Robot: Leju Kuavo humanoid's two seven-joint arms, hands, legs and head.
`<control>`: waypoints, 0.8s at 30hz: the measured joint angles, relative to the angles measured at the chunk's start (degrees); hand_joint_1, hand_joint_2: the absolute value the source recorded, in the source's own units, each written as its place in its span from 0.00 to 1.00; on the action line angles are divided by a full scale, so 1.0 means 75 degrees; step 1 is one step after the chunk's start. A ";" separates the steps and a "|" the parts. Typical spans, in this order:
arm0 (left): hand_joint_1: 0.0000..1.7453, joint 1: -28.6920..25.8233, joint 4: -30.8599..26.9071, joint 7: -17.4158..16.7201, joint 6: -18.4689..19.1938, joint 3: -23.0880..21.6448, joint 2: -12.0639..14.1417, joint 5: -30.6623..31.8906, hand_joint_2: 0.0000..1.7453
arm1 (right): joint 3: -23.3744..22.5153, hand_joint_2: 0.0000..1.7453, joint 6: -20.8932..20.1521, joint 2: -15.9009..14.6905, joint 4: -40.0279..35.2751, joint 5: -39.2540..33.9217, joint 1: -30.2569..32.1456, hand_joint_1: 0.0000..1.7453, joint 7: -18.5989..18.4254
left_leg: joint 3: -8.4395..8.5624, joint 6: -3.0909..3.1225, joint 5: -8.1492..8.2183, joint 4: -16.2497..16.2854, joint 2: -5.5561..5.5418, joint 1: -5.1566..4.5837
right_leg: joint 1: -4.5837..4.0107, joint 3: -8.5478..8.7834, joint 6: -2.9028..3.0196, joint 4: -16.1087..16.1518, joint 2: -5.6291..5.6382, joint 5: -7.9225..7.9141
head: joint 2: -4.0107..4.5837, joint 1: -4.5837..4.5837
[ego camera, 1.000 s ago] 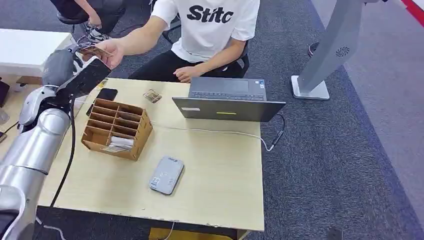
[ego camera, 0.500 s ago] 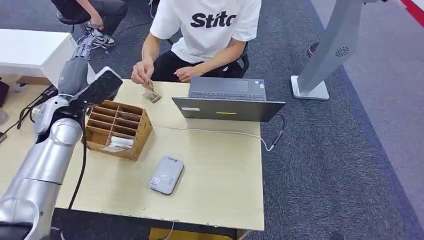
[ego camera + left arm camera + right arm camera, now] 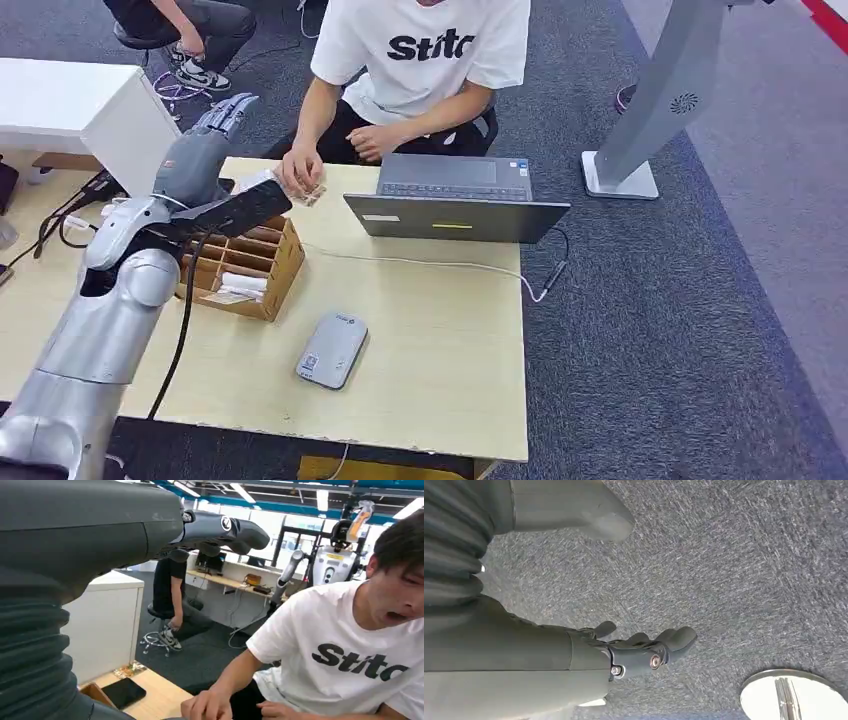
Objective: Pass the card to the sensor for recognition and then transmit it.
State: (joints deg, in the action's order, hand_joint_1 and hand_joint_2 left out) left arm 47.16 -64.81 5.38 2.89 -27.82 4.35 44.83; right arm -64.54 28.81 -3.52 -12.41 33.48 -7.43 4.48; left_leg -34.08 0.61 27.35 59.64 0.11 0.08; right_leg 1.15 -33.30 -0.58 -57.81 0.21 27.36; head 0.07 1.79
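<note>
1. I see my right hand (image 3: 644, 652) hanging over carpet, fingers (image 3: 676, 640) loosely curled, empty.
2. My left hand (image 3: 205, 145) is raised above the desk (image 3: 430, 340), fingers straight, apart, holding nothing.
3. The card (image 3: 310, 195) lies on the desk's far edge under a person's hand (image 3: 298, 172); I cannot tell its axis.

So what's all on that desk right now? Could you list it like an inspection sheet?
Surface: wooden table, mostly bare at the front.
Job's things: grey sensor near the front edge; cards under the person's hand.
Clutter: cardboard organiser, laptop, phone.
Hands: left hand raised, holds nothing; right hand hangs over carpet, holds nothing.
Cables: white cable runs from the organiser toward the laptop.
Surroundings: seated person, grey stand, white cabinet.
</note>
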 joint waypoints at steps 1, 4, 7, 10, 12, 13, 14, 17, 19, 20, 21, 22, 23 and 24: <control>0.00 -0.0007 -0.0075 -0.0003 0.0023 -0.0046 0.0035 0.0000 1.00 | -0.0015 1.00 0.0000 0.0000 0.0000 0.0000 0.0002 0.00 0.0000 | 0.0000 0.0000 0.0000 0.0000 0.0000 0.0000 | 0.0000 0.0000 0.0000 0.0000 0.0000 0.0000 | 0.0000 0.0003; 0.00 -0.0023 -0.0230 -0.0006 0.0076 -0.0175 0.0134 0.0000 1.00 | -0.0041 1.00 0.0000 0.0000 0.0000 0.0000 0.0010 0.00 0.0000 | -0.0001 0.0000 0.0000 0.0000 0.0000 0.0000 | 0.0000 0.0000 0.0000 0.0000 -0.0001 0.0000 | 0.0000 0.0000; 0.00 -0.0086 -0.0561 -0.0006 0.0282 -0.0390 0.0373 -0.0055 1.00 | -0.0067 1.00 0.0009 0.0003 0.0000 -0.0035 0.0022 0.00 0.0000 | 0.0000 0.0000 0.0000 -0.0001 0.0002 0.0000 | 0.0000 0.0000 0.0000 0.0000 0.0001 0.0000 | 0.0000 0.0003; 0.00 -0.0255 -0.0959 -0.0006 0.0437 -0.0551 0.0688 -0.0131 1.00 | -0.0096 1.00 0.0023 0.0012 0.0000 -0.0067 0.0052 0.00 0.0000 | 0.0001 0.0000 0.0000 -0.0002 0.0006 0.0000 | 0.0000 0.0000 0.0000 0.0000 0.0005 0.0000 | 0.0000 0.0003; 0.00 -0.0387 -0.1234 -0.0003 0.0477 -0.0641 0.0933 -0.0155 1.00 | -0.0105 1.00 0.0032 0.0015 0.0000 -0.0073 0.0078 0.00 0.0000 | 0.0001 0.0000 0.0000 -0.0003 0.0008 0.0001 | -0.0001 -0.0002 0.0000 0.0000 0.0005 0.0001 | 0.0000 0.0003; 0.00 -0.0440 -0.1337 -0.0003 0.0498 -0.0688 0.1029 -0.0163 1.00 | -0.0108 1.00 0.0032 0.0015 -0.0003 -0.0076 0.0083 0.00 0.0000 | 0.0001 0.0000 0.0000 -0.0003 0.0007 0.0001 | -0.0001 -0.0002 0.0000 0.0000 0.0003 0.0001 | 0.0000 0.0000; 0.00 -0.0494 -0.1421 0.0000 0.0507 -0.0711 0.1124 -0.0172 1.00 | -0.0111 1.00 0.0032 0.0015 -0.0003 -0.0079 0.0083 0.00 0.0000 | 0.0001 0.0000 0.0000 -0.0003 0.0006 0.0001 | -0.0002 -0.0003 0.0000 0.0000 0.0003 0.0001 | 0.0000 0.0000; 0.00 -0.0603 -0.1632 -0.0003 0.0580 -0.0799 0.1353 -0.0189 1.00 | -0.0117 1.00 0.0032 0.0020 -0.0003 -0.0099 0.0080 0.00 0.0015 | -0.0001 0.0000 0.0000 -0.0005 0.0005 0.0002 | -0.0002 -0.0001 0.0000 0.0000 0.0001 0.0002 | 0.0000 0.0003; 0.00 -0.0705 -0.1781 -0.0003 0.0630 -0.0874 0.1542 -0.0248 1.00 | -0.0137 1.00 0.0032 0.0023 -0.0003 -0.0125 0.0080 0.00 0.0023 | 0.0000 0.0000 0.0000 -0.0006 0.0010 0.0001 | 0.0000 -0.0001 0.0001 -0.0001 0.0006 0.0001 | 0.0000 0.0000; 0.00 -0.0771 -0.1880 -0.0003 0.0673 -0.0886 0.1679 -0.0321 1.00 | -0.0163 1.00 0.0032 0.0029 -0.0003 -0.0143 0.0086 0.00 0.0023 | 0.0000 0.0000 0.0000 -0.0005 0.0016 0.0001 | 0.0000 -0.0003 0.0001 0.0000 0.0011 0.0001 | 0.0000 0.0006; 0.00 -0.0822 -0.1973 -0.0006 0.0714 -0.0900 0.1796 -0.0403 1.00 | -0.0187 1.00 0.0032 0.0032 -0.0003 -0.0152 0.0094 0.00 0.0023 | 0.0000 -0.0001 0.0001 -0.0005 0.0016 0.0001 | -0.0001 -0.0003 0.0001 -0.0001 0.0012 0.0001 | 0.0000 0.0000; 0.00 -0.0887 -0.2071 -0.0009 0.0757 -0.0918 0.1949 -0.0521 1.00 | -0.0218 1.00 0.0032 0.0032 -0.0003 -0.0166 0.0105 0.00 0.0021 | -0.0002 -0.0001 0.0001 -0.0006 0.0016 0.0001 | -0.0001 -0.0002 0.0000 -0.0001 0.0011 0.0001 | 0.0000 0.0009; 0.00 -0.0990 -0.2181 -0.0009 0.0769 -0.0918 0.2116 -0.0614 1.00 | -0.0239 1.00 0.0035 0.0032 -0.0003 -0.0198 0.0105 0.00 0.0020 | 0.0001 -0.0001 0.0001 -0.0007 0.0016 0.0001 | -0.0001 -0.0002 0.0001 -0.0001 0.0013 0.0001 | 0.0000 0.0012; 0.00 -0.1120 -0.2299 -0.0009 0.0784 -0.0918 0.2297 -0.0671 1.00 | -0.0254 1.00 0.0035 0.0035 -0.0003 -0.0216 0.0108 0.00 0.0006 | 0.0003 -0.0004 0.0003 -0.0008 0.0018 0.0001 | -0.0001 -0.0003 0.0001 -0.0001 0.0017 0.0002 | 0.0000 0.0009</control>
State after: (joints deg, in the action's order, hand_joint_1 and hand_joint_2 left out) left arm 38.76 -82.05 5.31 8.77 -34.71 21.58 39.80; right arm -66.45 29.07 -3.26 -12.44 31.87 -6.62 4.52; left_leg -34.06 0.58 27.37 59.58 0.24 0.09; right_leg 1.14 -33.32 -0.57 -57.81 0.33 27.38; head 0.07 1.86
